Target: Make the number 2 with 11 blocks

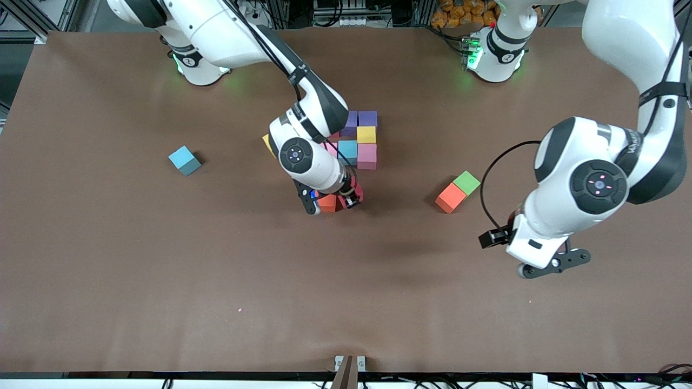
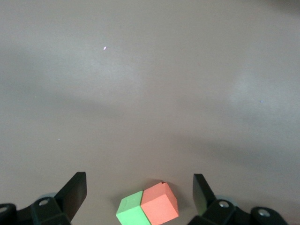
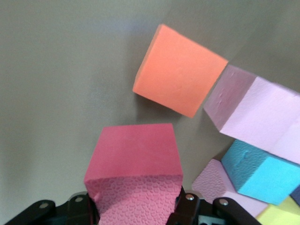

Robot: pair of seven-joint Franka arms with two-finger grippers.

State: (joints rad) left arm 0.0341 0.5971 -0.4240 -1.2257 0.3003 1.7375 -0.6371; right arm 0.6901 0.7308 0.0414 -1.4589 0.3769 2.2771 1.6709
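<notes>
My right gripper [image 1: 339,202] is shut on a red block [image 3: 136,157], low over the table. An orange block [image 3: 180,70] lies just beside the red one, seen too as the orange block [image 1: 327,203]. Farther from the front camera sits a cluster of blocks: two purple [image 1: 360,118], a yellow [image 1: 366,134], a sky-blue [image 1: 347,149] and a pink [image 1: 366,156]. My right arm hides part of it. My left gripper [image 1: 542,266] hangs open and waits toward the left arm's end of the table. On the table, clear of that left gripper [image 2: 139,190], a second orange block [image 2: 161,204] touches a green cube [image 2: 133,211].
A blue cube [image 1: 184,160] lies alone toward the right arm's end of the table. The orange block [image 1: 450,197] and green cube [image 1: 466,182] sit between the cluster and my left gripper. Brown table [image 1: 216,281] stretches bare toward the front camera.
</notes>
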